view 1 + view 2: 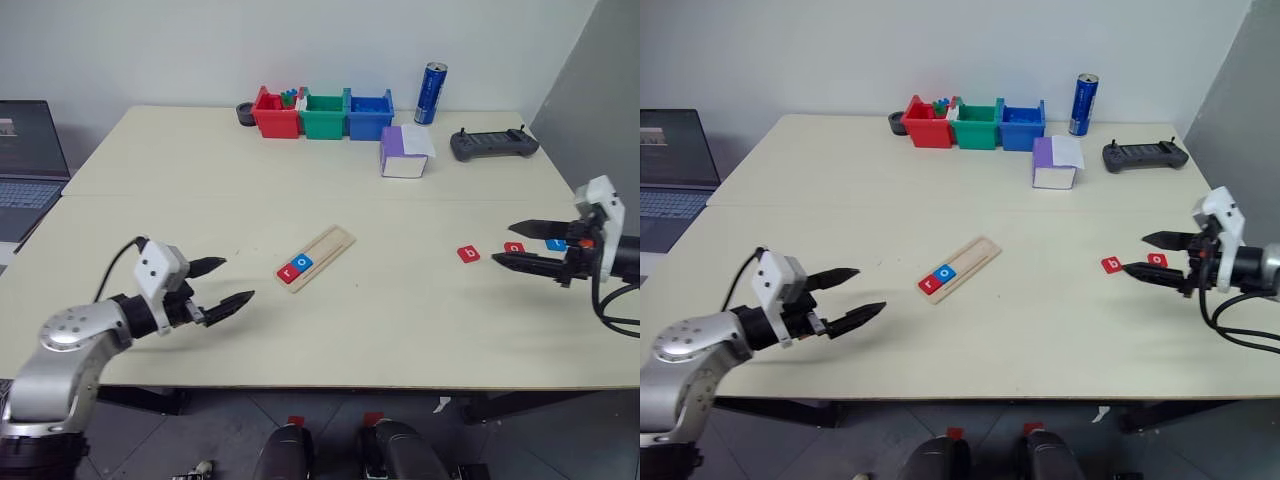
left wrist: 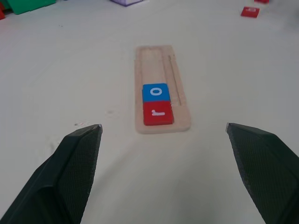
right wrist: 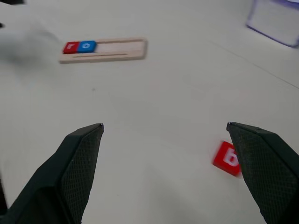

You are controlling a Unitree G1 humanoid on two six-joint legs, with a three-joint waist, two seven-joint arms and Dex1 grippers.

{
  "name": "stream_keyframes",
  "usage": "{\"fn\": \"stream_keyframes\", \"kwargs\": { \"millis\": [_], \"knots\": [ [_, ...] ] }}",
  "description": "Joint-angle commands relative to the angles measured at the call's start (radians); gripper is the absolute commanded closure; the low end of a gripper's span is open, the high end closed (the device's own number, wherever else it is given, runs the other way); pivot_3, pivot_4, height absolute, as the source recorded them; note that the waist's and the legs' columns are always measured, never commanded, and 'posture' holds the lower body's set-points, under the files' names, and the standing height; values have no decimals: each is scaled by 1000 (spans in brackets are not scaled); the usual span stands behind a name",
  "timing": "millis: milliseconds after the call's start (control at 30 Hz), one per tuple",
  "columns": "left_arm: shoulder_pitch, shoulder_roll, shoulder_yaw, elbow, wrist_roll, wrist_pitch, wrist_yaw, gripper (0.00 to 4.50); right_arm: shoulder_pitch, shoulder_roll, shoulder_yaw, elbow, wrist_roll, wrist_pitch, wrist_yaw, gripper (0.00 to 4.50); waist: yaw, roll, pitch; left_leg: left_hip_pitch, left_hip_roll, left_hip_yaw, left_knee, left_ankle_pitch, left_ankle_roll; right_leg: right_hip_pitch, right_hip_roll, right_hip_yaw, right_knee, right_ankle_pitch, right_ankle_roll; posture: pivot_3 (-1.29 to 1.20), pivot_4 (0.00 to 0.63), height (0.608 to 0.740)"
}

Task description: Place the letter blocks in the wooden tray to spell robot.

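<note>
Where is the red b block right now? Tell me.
The red b block lies flat on the table on the robot's right, beside another red block, just ahead of the open right gripper and well right of the wooden tray.

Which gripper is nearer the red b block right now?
Right. The right gripper hovers open just beside the red b block, on its right. The left gripper is open far across the table, beyond the wooden tray.
</note>
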Motion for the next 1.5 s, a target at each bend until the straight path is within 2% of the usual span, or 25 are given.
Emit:
{"fn": "stream_keyframes", "kwargs": {
  "millis": [33,167,300,533,1500],
  "knots": [
    [-12,-69,-33,-10,2,-24,45,0,-8,60,27,-122,60,49,-36,23,0,0,0,0,0,0,0,0,0,0,0,0,0,0,0,0,150,740],
    [-29,-147,-97,16,41,-52,78,0,-16,129,67,-188,77,85,-77,23,2,0,0,0,0,0,0,0,0,0,0,1,0,0,0,0,150,740],
    [-93,-211,-133,155,87,-120,102,0,-24,162,91,-209,84,98,-98,23,2,0,0,-1,0,1,1,0,0,0,0,1,0,0,0,0,150,740],
    [-189,-254,-166,333,144,-217,94,0,-13,168,105,-226,90,99,-114,23,1,-1,0,-1,0,1,2,0,0,0,1,1,0,1,1,0,150,740],
    [-451,-217,-305,670,337,-276,-25,0,23,185,91,-280,130,110,-180,23,1,-1,0,-1,0,1,3,0,0,0,1,1,1,1,1,0,150,740]
  ]
}}
